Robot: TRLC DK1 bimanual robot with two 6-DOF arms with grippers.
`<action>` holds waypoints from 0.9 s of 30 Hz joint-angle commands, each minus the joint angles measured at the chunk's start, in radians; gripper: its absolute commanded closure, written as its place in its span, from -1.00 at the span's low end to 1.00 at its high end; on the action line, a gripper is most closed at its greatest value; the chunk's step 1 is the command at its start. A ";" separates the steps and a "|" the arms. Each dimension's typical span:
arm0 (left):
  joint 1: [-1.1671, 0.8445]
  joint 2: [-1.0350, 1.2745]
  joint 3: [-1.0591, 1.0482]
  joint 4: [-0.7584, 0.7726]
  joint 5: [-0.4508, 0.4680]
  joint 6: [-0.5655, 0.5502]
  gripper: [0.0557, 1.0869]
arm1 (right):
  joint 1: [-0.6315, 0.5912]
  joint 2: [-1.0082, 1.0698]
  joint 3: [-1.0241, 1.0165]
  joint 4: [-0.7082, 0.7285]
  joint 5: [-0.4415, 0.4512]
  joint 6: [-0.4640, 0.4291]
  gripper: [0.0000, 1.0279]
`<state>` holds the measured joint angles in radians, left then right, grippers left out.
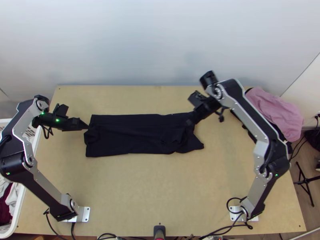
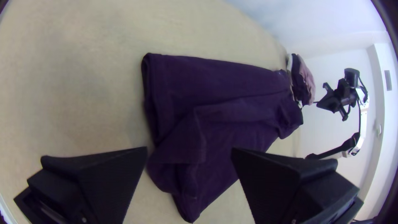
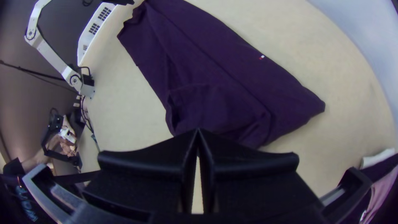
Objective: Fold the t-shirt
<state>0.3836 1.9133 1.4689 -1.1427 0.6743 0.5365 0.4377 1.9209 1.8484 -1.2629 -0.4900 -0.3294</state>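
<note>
Wall: pale and plain (image 1: 160, 44), rising behind the far edge of the table.
Table: light wood (image 1: 160, 192); both arms' bases bolted down toward its near edge, one near the left corner, one toward the right.
T-shirt: dark (image 1: 128, 138), lying as a long folded strip, left to right, on the farther half of the table; nearer the left edge than the right.
Cloth, left end: layers rumpled, a loose fold lying over the part beneath.
Cloth, right end: a bunched, raised fold on top; the near corner comes to a point toward the table's right side. Small emblem (image 3: 261, 57) on the upper layer.
Left gripper: at the shirt's left end (image 1: 87, 126); released, fingers wide apart in its wrist view, shirt fabric showing between and beyond them. Contact with the cloth: cannot tell.
Right gripper: above the right part of the shirt (image 1: 189, 121), coming in from the far right; clenched, its fingertips meeting in its wrist view. Touching the fabric or just over it: cannot tell.
Far right corner: pink cloth (image 1: 278, 114) heaped on dark cloth (image 1: 250, 134), the right arm passing across in front.
Left side: white laundry basket (image 1: 16, 218) beside the table edge, with white and dark red clothes (image 1: 5, 208) in it.
Near edge: black cables (image 1: 228, 229) running along it.
Floor, right: black tripod legs (image 1: 306, 182).
</note>
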 commanded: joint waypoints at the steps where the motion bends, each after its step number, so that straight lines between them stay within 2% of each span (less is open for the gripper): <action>1: 0.018 0.032 -0.024 0.012 0.044 -0.009 -0.90 | 0.068 0.072 -0.021 0.142 -0.004 -0.053 0.94; 6: 0.021 0.030 -0.068 0.038 0.059 -0.010 -0.90 | 0.072 0.116 -0.037 0.221 -0.010 -0.054 0.94; 13: 0.018 0.039 -0.113 0.089 0.087 -0.013 -0.90 | 0.061 0.124 -0.183 0.341 -0.010 -0.065 0.94; 21: -0.015 0.053 -0.113 0.095 0.099 -0.026 -0.90 | 0.052 0.138 -0.284 0.415 -0.010 -0.072 0.94; 27: -0.051 0.069 -0.142 0.166 0.097 -0.053 -0.90 | 0.050 0.138 -0.319 0.459 -0.010 -0.071 0.94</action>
<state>0.3637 1.9648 1.3476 -1.0294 0.7685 0.5076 0.4904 2.0533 1.5810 -0.8497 -0.5014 -0.3988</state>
